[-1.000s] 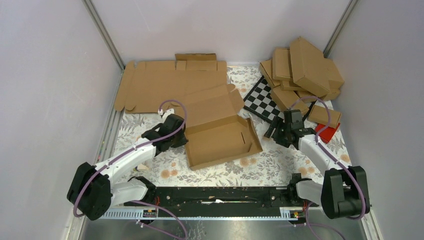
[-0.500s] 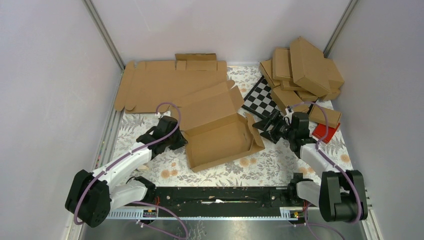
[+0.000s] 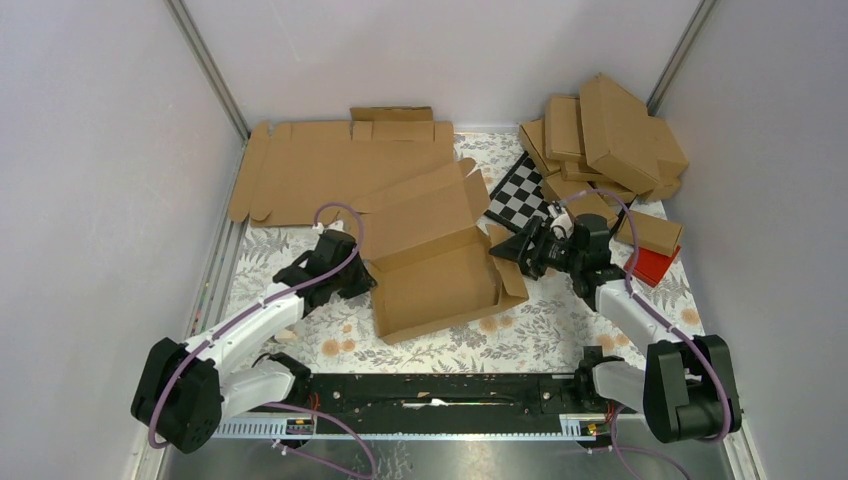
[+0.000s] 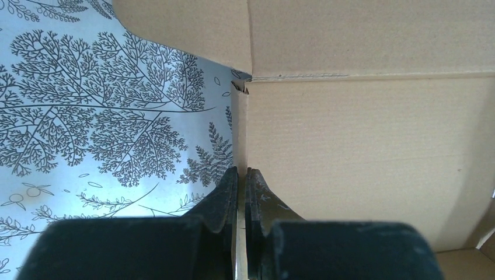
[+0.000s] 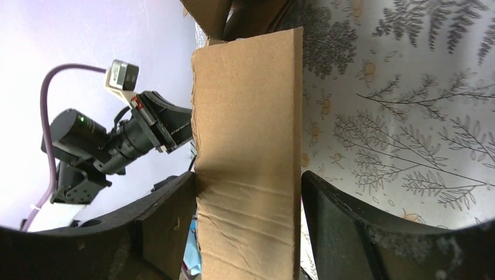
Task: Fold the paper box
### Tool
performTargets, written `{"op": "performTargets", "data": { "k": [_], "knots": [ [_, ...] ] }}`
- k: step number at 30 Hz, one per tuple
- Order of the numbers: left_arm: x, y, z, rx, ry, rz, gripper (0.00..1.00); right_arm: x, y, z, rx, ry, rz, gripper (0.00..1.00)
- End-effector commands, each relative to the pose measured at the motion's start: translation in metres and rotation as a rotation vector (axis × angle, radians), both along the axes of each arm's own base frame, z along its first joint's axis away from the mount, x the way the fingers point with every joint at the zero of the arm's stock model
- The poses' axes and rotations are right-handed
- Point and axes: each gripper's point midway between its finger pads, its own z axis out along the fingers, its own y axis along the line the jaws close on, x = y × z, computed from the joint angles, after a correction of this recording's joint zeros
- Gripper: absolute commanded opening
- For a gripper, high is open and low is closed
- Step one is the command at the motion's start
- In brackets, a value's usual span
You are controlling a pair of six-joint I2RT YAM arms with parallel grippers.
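Though unclear from above, shows at wrists: pinches paper box (image 4: 362,151) wall (image 4: 239,134) in left gripper (image 4: 241,170); straddles flap (image 5: 248,105), right gripper (image 5: 248,175) apart.

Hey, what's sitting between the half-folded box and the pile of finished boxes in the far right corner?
A black-and-white checkered board lies flat between the paper box and the pile of boxes; the top external view shows it.

We can read no text, label, brand or number anywhere; the paper box (image 3: 440,285) shows only plain brown card
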Motion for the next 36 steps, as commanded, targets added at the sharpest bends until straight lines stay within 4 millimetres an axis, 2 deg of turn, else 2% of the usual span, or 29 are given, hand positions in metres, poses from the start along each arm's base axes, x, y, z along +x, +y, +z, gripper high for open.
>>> {"op": "performTargets", "data": {
  "k": [1, 7, 11, 15, 18, 23, 29, 33, 36],
  "knots": [
    [0.019, -0.01, 0.028, -0.033, -0.076, -0.018, 0.0, -0.006, 0.013, 0.02, -0.021, -0.086, 0.083, 0.72],
    [0.022, -0.002, 0.021, 0.019, -0.069, 0.004, 0.0, -0.007, 0.016, 0.02, -0.059, -0.113, 0.113, 0.65],
    [0.022, 0.0, 0.019, 0.034, -0.061, 0.012, 0.0, -0.006, 0.012, 0.015, -0.156, -0.121, 0.106, 0.7],
    [0.023, 0.002, 0.017, 0.054, -0.053, 0.019, 0.0, -0.008, 0.009, 0.015, -0.176, -0.13, 0.101, 0.78],
    [0.023, 0.004, 0.015, 0.068, -0.048, 0.022, 0.0, -0.01, 0.008, 0.015, -0.178, -0.136, 0.09, 0.79],
    [0.023, 0.009, 0.015, 0.087, -0.048, 0.036, 0.0, -0.014, 0.009, 0.016, -0.156, -0.117, 0.089, 0.7],
    [0.023, 0.01, 0.012, 0.097, -0.037, 0.039, 0.0, -0.018, 0.012, 0.023, -0.131, -0.128, 0.112, 0.72],
    [0.023, 0.008, 0.01, 0.095, -0.031, 0.04, 0.0, -0.021, 0.014, 0.023, -0.123, -0.124, 0.129, 0.56],
    [0.023, 0.005, 0.012, 0.093, -0.038, 0.036, 0.0, -0.021, 0.014, 0.013, -0.139, -0.095, 0.144, 0.55]
  ]
}}
